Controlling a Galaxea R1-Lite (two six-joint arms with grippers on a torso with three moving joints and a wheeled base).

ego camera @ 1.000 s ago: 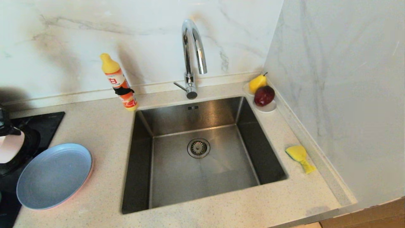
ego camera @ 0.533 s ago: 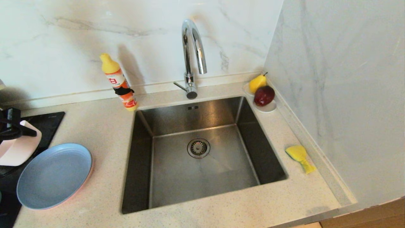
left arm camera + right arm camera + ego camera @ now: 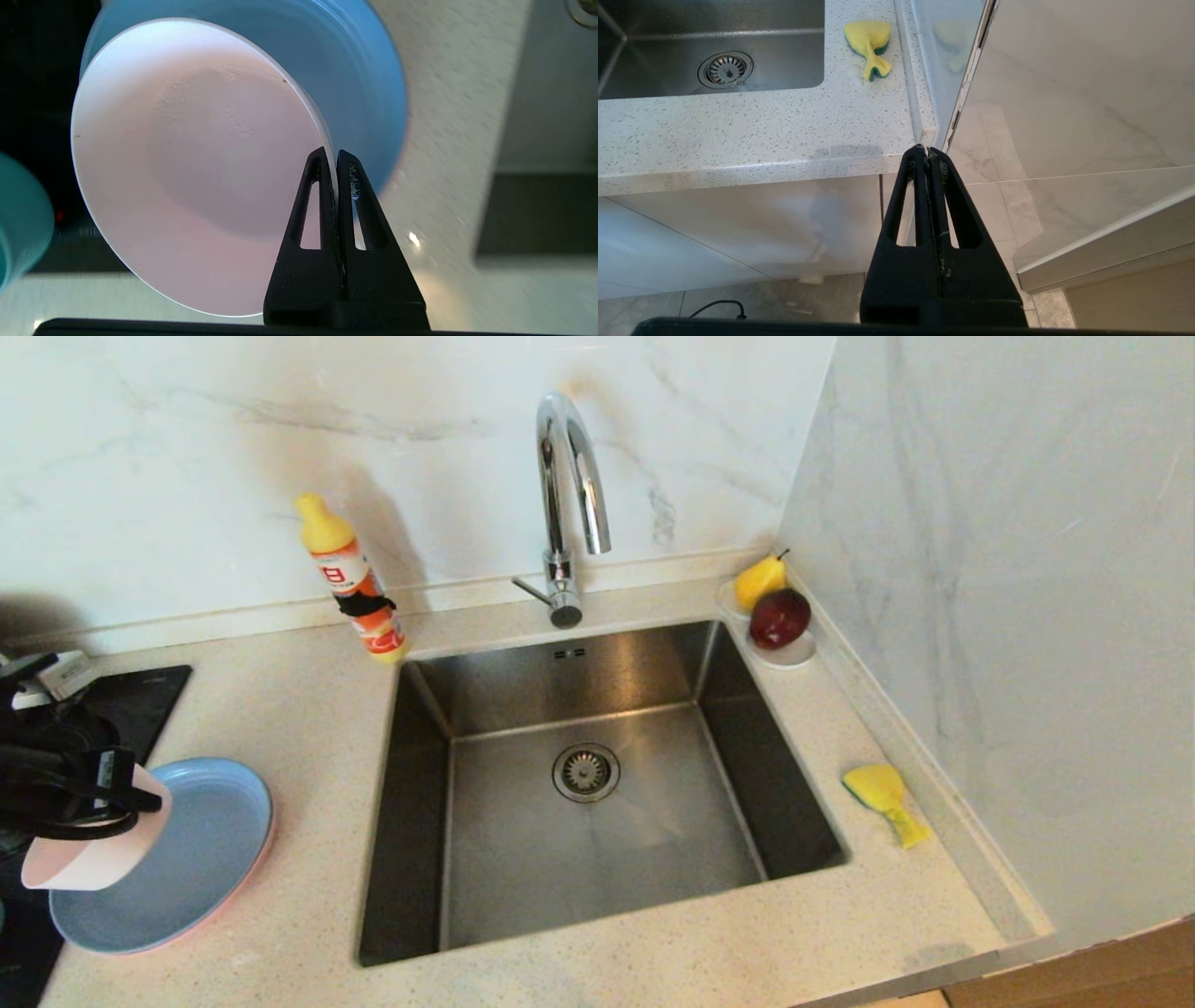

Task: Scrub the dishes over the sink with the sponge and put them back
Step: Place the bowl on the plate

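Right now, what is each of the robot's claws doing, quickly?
Left gripper: shut on the rim of the pale pink bowl, held above the grey-blue plate.
Right gripper: shut, holding nothing, parked above and just past the counter edge.

Pale pink bowl (image 3: 98, 859), grey-blue plate (image 3: 201, 845), yellow-green sponge (image 3: 885, 798), speckled beige counter (image 3: 308, 728)

A speckled stone countertop (image 3: 308, 709) carries the items. Left of the sink (image 3: 579, 784), a grey-blue plate (image 3: 201, 840) is stacked on a pink plate (image 3: 250, 882). A detergent bottle (image 3: 353, 581), a fruit saucer (image 3: 792, 655) and the sponge (image 3: 885, 798) are also supported.
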